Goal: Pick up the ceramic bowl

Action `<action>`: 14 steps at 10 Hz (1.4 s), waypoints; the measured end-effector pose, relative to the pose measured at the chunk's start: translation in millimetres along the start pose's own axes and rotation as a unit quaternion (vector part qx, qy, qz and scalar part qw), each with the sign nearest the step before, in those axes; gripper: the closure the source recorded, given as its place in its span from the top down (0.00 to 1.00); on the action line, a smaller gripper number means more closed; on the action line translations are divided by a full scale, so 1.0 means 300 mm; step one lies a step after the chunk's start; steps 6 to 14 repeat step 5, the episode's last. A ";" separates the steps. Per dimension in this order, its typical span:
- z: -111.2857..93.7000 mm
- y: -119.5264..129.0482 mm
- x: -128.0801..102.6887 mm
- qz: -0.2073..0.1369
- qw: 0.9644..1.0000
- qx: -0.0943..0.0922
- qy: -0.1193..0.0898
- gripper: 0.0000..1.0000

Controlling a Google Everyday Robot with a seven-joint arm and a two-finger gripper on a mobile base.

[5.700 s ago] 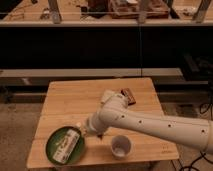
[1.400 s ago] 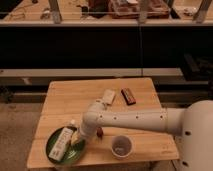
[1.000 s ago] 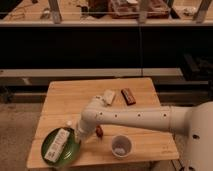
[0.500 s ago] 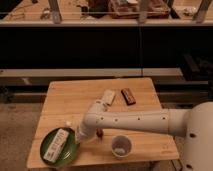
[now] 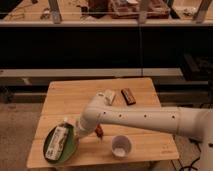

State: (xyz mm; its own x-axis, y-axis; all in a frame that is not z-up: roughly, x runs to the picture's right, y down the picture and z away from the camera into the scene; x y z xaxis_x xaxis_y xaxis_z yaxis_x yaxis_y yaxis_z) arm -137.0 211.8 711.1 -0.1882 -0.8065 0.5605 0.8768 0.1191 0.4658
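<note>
Gripper (image 5: 76, 131) sits at the right rim of the ceramic bowl (image 5: 70, 150). Its end is hidden behind the arm's wrist, so its grip can't be made out. Green bowl sits at table's (image 5: 70, 97) front-left corner with a white carton (image 5: 57, 141) lying in it. White cup (image 5: 121, 145) to the right, apart. Small reddish item (image 5: 99, 131) mostly hidden under the arm (image 5: 145, 119). Arm cut off at right edge.

place: lab or workshop | cues: wooden table (image 5: 65, 97), dark shelving (image 5: 100, 45) behind, cluttered bench top (image 5: 135, 7)
</note>
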 end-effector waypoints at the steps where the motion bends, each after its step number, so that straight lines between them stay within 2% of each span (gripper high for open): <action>1: -0.027 -0.010 0.002 -0.004 1.000 0.003 0.007 0.03; 5: -0.118 -0.054 0.003 -0.024 1.000 0.006 0.012 0.03; 14: -0.118 -0.054 0.003 -0.024 1.000 0.006 0.012 0.03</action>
